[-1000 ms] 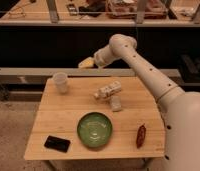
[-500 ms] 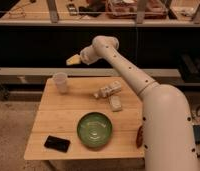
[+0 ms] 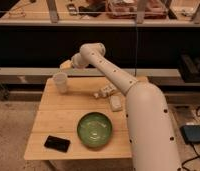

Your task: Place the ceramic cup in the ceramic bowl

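**Pincer over cup, grasp not yet made**

The pincer (image 3: 66, 64) hangs over the back edge of the table (image 3: 58, 116). Its jaws are spread wide and there is nothing between them.

The ceramic cup (image 3: 60, 82) stands upright at the table's back corner, on the left in the camera view. Its rim is up and its long axis is vertical. It lies just below the pincer and slightly toward the camera, near it but not touching.

Judgement: the coming move is a short drop onto the cup, so you need the jaws straddling the cup's wall before you close.

The ceramic bowl (image 3: 94, 130) sits near the front edge, well apart from the cup, with nothing in it. The path from cup to bowl runs over bare wood.

- A black flat device (image 3: 57, 143) lies just beside the bowl at the front.
- A white package (image 3: 105, 92) and a second white packet (image 3: 115, 103) lie mid-table, close under the arm (image 3: 113, 75) and off the carry line.

Risk, as a judgement: the cup stands close to the corner, so a nudge could push it off.
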Robot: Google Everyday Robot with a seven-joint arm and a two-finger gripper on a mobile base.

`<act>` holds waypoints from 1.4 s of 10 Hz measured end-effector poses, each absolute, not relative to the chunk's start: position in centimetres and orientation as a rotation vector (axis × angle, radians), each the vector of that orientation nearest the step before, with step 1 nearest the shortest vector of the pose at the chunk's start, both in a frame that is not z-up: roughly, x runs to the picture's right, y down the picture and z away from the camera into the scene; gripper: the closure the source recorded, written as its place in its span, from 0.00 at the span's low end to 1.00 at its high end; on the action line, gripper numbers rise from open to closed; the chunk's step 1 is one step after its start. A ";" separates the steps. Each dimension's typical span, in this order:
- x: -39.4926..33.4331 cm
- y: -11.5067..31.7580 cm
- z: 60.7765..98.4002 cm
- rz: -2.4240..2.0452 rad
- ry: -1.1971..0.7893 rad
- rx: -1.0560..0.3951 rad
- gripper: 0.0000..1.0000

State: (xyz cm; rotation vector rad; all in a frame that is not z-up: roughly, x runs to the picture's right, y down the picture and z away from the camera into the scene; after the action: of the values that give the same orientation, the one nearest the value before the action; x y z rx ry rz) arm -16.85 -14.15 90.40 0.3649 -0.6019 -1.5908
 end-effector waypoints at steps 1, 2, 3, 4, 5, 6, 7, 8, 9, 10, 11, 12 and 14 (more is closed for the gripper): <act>-17.4 -13.7 90.8 -1.586 -0.607 0.352 0.20; -17.9 -13.2 91.4 -1.585 -0.611 0.335 0.20; -18.3 -12.7 92.1 -1.584 -0.615 0.316 0.20; -18.7 -12.3 92.6 -1.582 -0.620 0.304 0.20; -19.0 -12.0 92.9 -1.580 -0.624 0.295 0.20; -19.3 -11.5 93.6 -1.578 -0.630 0.284 0.20; -19.5 -11.1 94.3 -1.577 -0.635 0.272 0.20; -19.7 -10.6 94.9 -1.574 -0.642 0.257 0.20; -19.8 -9.9 95.7 -1.574 -0.655 0.239 0.20; -19.9 -9.5 96.2 -1.575 -0.662 0.228 0.20; -19.9 -9.2 96.7 -1.577 -0.669 0.219 0.22; -20.0 -8.7 97.4 -1.581 -0.679 0.206 0.32; -20.5 -8.3 97.9 -1.597 -0.694 0.194 0.53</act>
State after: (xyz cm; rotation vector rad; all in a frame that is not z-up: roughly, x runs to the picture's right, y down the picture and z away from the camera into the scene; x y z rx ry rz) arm -20.49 -8.29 97.94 0.1945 -0.6941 -1.5972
